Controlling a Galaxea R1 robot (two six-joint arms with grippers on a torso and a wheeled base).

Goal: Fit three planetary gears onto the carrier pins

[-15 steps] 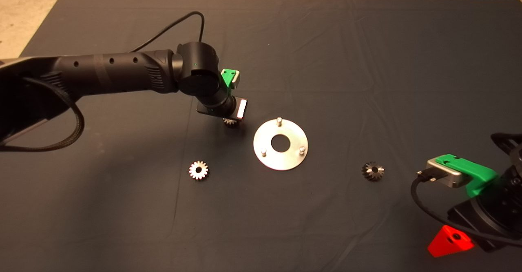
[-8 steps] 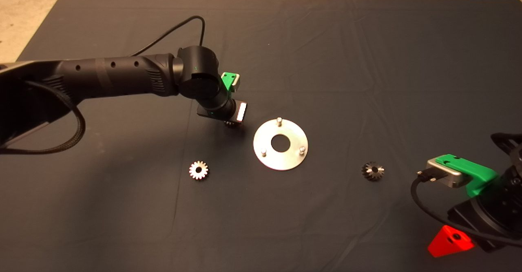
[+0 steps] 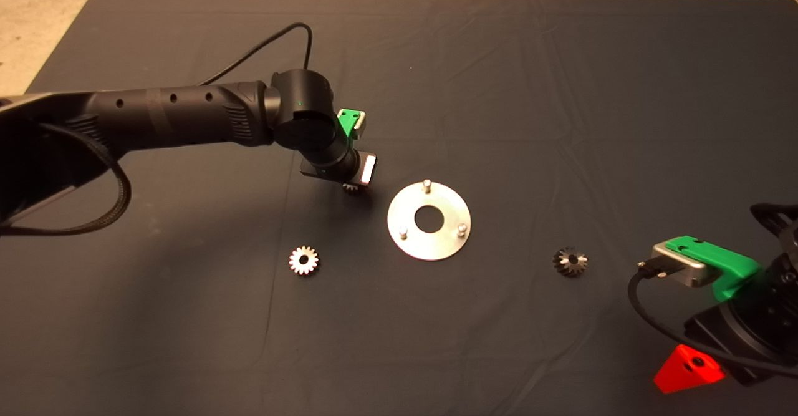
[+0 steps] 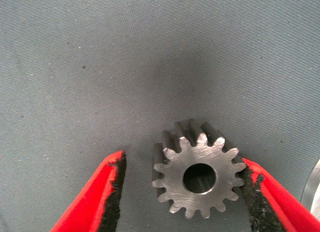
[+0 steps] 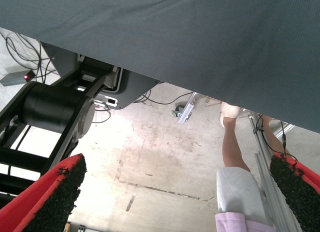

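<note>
From above, the left gripper (image 3: 350,182) is hanging over one planetary gear (image 3: 351,188) just left of the disc (image 3: 429,221) with three bare carrier pins (image 3: 427,185). Two more gears (image 3: 303,260) are lying on the mat (image 3: 499,91).

Left wrist: spread fingers (image 4: 107,189) are flanking that gear (image 4: 196,176), one pad touching.

Right wrist: the parked right gripper (image 5: 177,192) is sitting wide apart, with a person's leg (image 5: 235,157) showing beyond.

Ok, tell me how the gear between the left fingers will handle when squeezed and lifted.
The gear looks like solid metal, so probably stiff and heavy for its size. Its pointed teeth may bite the black pads. One pad looks closer, so the left gripper may nudge it sideways.
</note>
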